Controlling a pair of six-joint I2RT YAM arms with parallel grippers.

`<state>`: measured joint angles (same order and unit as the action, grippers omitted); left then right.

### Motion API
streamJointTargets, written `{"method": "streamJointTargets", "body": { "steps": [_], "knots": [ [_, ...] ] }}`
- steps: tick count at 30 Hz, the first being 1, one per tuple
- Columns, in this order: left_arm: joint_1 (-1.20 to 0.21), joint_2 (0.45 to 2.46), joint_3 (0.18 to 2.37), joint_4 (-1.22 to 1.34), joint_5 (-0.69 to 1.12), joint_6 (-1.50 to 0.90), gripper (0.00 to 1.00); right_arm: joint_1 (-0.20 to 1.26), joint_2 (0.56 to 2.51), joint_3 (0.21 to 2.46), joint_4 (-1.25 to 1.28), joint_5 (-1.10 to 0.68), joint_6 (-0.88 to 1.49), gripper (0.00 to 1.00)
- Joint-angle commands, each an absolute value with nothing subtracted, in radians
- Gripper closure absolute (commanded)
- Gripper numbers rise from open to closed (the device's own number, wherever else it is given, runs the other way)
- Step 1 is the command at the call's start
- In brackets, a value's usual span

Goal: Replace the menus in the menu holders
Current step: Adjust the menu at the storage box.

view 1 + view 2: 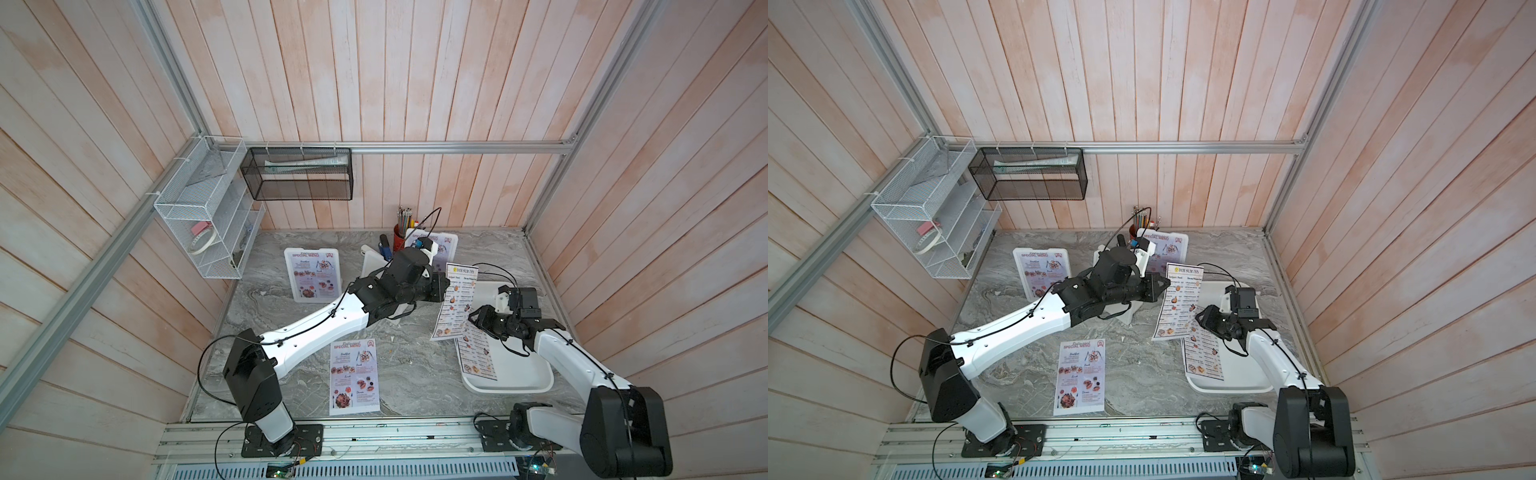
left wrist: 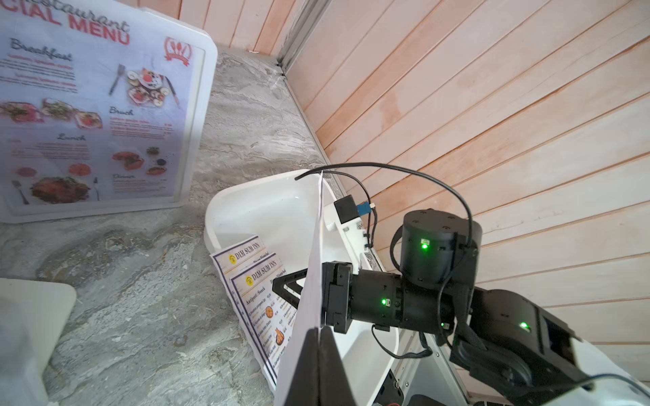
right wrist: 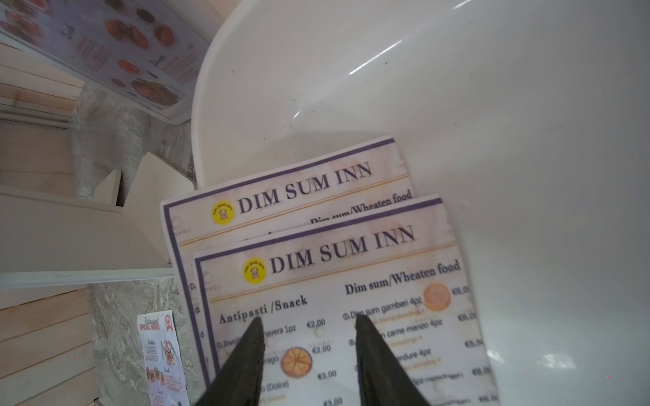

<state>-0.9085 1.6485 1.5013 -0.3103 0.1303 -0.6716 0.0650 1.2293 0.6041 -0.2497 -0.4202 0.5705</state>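
Note:
My left gripper (image 1: 448, 286) (image 2: 320, 346) is shut on one edge of a "DIM SUM INN" menu (image 1: 456, 305) (image 1: 1179, 303), which hangs upright above the table. Two more such menus (image 3: 316, 267) (image 2: 255, 284) lie overlapped in the white tray (image 1: 519, 384). Just above them my right gripper (image 1: 478, 321) (image 3: 309, 327) stands open, with nothing between its fingers. Two menu holders hold red "SPECIAL MENU" sheets, one at back left (image 1: 313, 274) and one at back right (image 1: 446, 245) (image 2: 105, 105). A third holder (image 1: 371, 261), empty, is partly hidden behind my left arm. A loose "SPECIAL MENU" sheet (image 1: 354, 376) lies flat at the front.
A red cup of pencils (image 1: 400, 232) and a dark marker (image 1: 384, 245) stand at the back by the holders. A white wire rack (image 1: 203, 208) and a black mesh basket (image 1: 299, 174) hang on the walls. Wooden walls close in the marble table (image 1: 415, 374).

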Motion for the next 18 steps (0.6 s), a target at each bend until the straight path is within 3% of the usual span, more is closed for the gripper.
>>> {"method": "streamJointTargets", "body": {
  "steps": [1,18],
  "knots": [
    [-0.908,1.626,1.482,-0.362,0.099,-0.643,1.0,0.074,1.276,0.556,-0.157,-0.454,0.636,0.58],
    [-0.908,1.555,1.479,-0.436,0.069,-0.606,1.0,-0.003,1.354,0.481,-0.132,-0.249,0.607,0.57]
  ]
}}
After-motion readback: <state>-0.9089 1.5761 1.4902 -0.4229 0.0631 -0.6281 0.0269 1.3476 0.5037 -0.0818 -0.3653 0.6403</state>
